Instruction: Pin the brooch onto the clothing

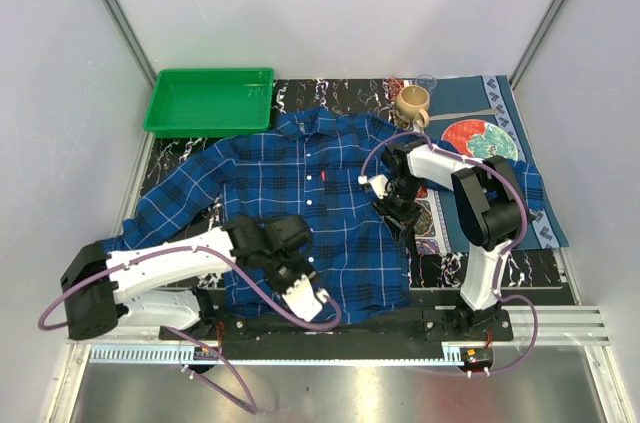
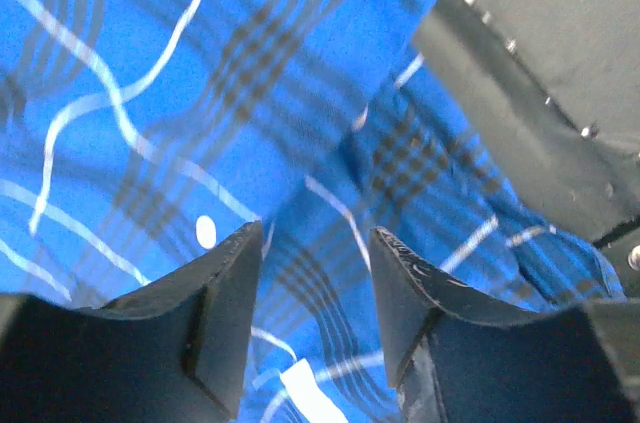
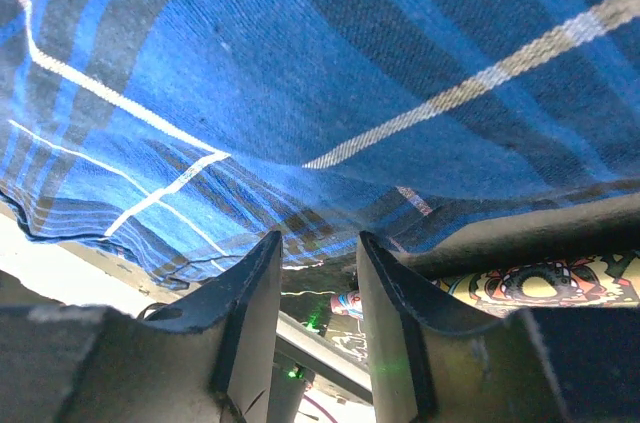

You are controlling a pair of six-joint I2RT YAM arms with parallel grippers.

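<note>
Well, shirt point(image 1: 300, 183) on dark marbled table point(image 1: 340, 93), white walls point(image 1: 330, 3); L fingers point(image 2: 225, 313) & R fingers point(image 3: 250, 313) both part-open, holding nothing.

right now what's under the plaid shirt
Black marbled tabletop shows around the plaid shirt, and a patterned mat runs under its right side. Anything beneath the fabric's middle is covered; no brooch shows.

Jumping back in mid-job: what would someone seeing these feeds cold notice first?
The blue plaid shirt spread out in the middle, with the left hand at its near hem and the right hand at its right edge. Then the bright green tray at the far left corner.
</note>
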